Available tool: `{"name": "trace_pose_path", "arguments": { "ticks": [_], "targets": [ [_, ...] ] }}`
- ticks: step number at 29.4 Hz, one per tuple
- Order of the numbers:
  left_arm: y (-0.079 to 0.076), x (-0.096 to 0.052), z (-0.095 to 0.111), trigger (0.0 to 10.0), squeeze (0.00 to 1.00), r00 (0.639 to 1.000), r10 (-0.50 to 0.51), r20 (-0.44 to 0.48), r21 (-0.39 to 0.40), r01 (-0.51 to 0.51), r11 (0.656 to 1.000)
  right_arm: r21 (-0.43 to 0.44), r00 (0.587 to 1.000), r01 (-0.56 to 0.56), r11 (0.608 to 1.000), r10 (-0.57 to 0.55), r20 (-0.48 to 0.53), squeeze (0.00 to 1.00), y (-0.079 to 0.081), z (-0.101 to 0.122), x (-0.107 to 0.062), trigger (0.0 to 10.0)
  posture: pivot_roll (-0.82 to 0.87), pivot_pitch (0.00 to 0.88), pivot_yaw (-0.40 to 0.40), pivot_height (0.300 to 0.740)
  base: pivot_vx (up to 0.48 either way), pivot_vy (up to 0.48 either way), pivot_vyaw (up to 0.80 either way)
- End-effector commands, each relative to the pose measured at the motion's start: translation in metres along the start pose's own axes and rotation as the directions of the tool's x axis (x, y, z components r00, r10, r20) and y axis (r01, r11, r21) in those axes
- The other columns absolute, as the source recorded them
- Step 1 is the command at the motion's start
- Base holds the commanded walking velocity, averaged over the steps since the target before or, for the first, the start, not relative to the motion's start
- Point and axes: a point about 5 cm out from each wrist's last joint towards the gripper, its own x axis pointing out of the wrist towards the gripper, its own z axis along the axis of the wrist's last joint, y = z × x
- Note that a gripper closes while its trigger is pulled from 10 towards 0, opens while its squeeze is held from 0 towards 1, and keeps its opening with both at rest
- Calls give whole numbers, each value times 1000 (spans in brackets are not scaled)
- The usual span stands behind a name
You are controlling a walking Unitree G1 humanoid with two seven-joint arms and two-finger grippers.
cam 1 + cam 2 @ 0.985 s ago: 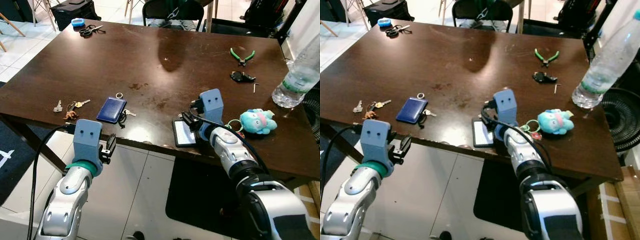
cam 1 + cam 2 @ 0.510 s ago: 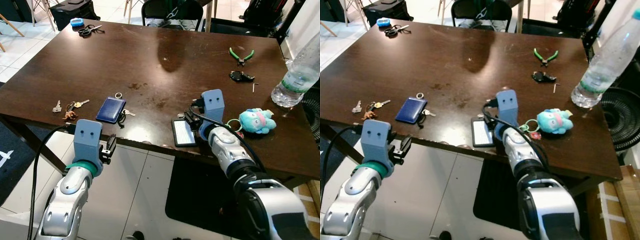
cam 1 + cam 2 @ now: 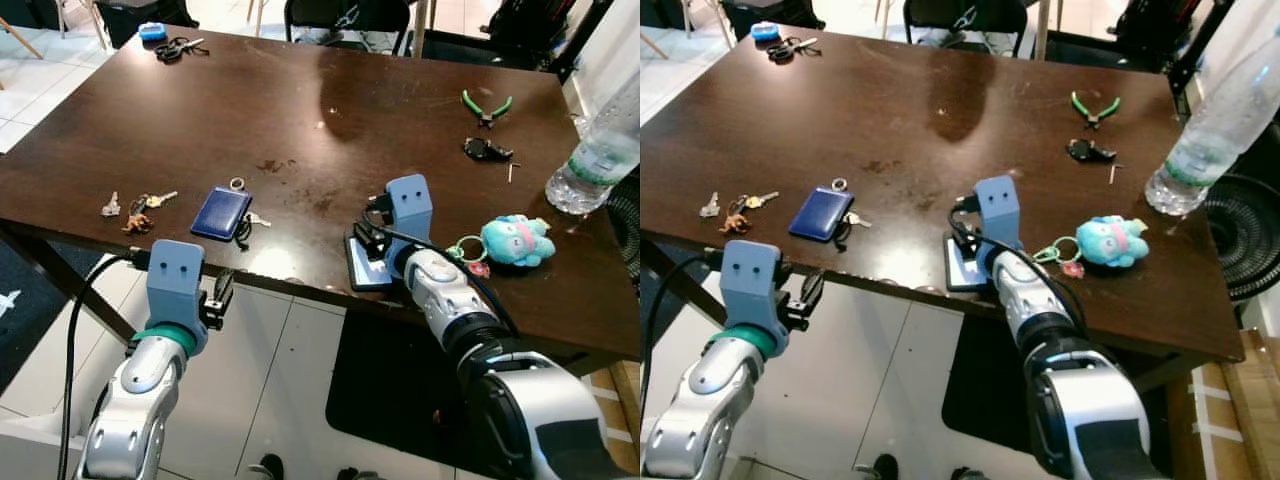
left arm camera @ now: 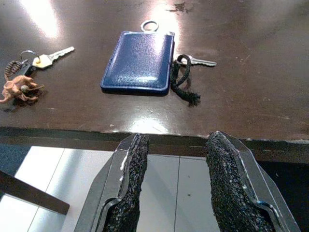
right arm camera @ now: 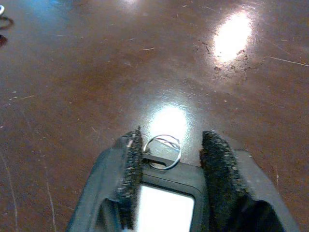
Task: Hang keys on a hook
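A bunch of keys with a small brown charm lies near the dark table's front left edge. A blue card holder with a key and black cord lies to its right. My right gripper rests low on the table, open, its fingers on either side of a black card holder with a metal ring. A teal plush keychain lies just right of that wrist. My left gripper hangs open just in front of the table's front edge, with nothing between its fingers, pointing toward the blue holder.
A clear water bottle stands at the right edge. Green pliers and a small black item lie at the back right. Scissors and a blue roll sit at the far left corner. A chair stands behind the table.
My right gripper has shifted a little to the left over the black card holder. The left arm has stayed still. The camera has moved slightly.
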Motion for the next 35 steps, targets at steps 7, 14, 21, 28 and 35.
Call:
{"name": "trace_pose_path", "arguments": {
  "ticks": [7, 14, 21, 28, 35],
  "targets": [
    [1, -4, -4, 10000, 0, 1000, 4, -29, -9, -4, 1000, -8, 999, -2, 1000, 2, -53, 0, 1, -14, -3, 0, 45, 206, 83, 740, 0, 0, 0],
    [1, -4, -4, 10000, 0, 999, 5, -32, -12, -6, 1000, -12, 998, -5, 1000, 5, -57, 0, 1, -15, -3, 0, 44, 206, 82, 740, 0, 0, 0],
    [1, -3, -4, 10000, 0, 999, 7, -36, -17, -8, 1000, -9, 999, -1, 1000, 1, -54, 0, 0, -14, -3, 0, 40, 198, 82, 740, 0, 0, 0],
    [1, -1, -5, 10000, 0, 999, 10, -38, -18, -10, 1000, 24, 1000, -13, 1000, 13, 5, 0, -2, -2, -1, 0, 38, 184, 82, 740, 0, 0, 0],
    [4, -1, -2, 10000, 0, 1000, 12, -27, -25, -12, 1000, 56, 987, -44, 997, 35, 160, 0, -5, 27, 0, 0, 25, 167, 83, 740, 0, 0, 0]
  ]
}}
